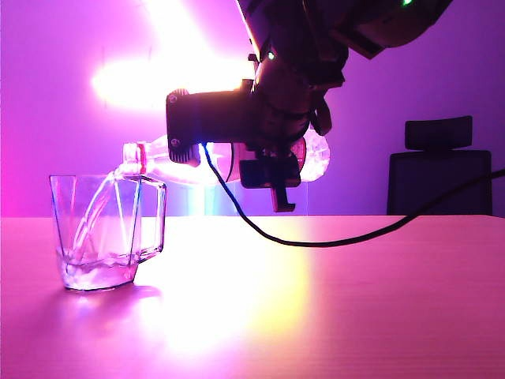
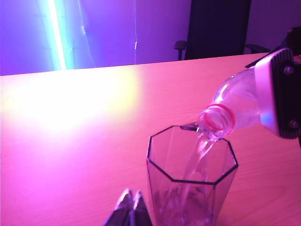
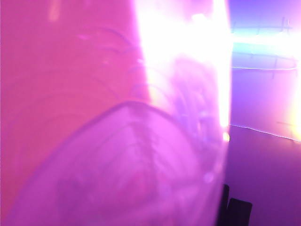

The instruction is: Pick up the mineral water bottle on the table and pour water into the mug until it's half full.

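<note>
mineral water bottle [image 3: 141,179] blurred, close-up

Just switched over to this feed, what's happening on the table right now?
The right gripper holds the mineral water bottle tipped nearly level over the mug on the table. Water streams from the bottle's mouth into the mug, which looks well under half full. The left gripper sits shut, near the mug, holding nothing.

Exterior view: low, table-level, side-on to mug [image 1: 106,230]. Left wrist view: above and close behind mug [image 2: 190,181], facing chair [image 2: 217,28]. Right wrist view: pressed against bottle [image 3: 122,165], blurred.
</note>
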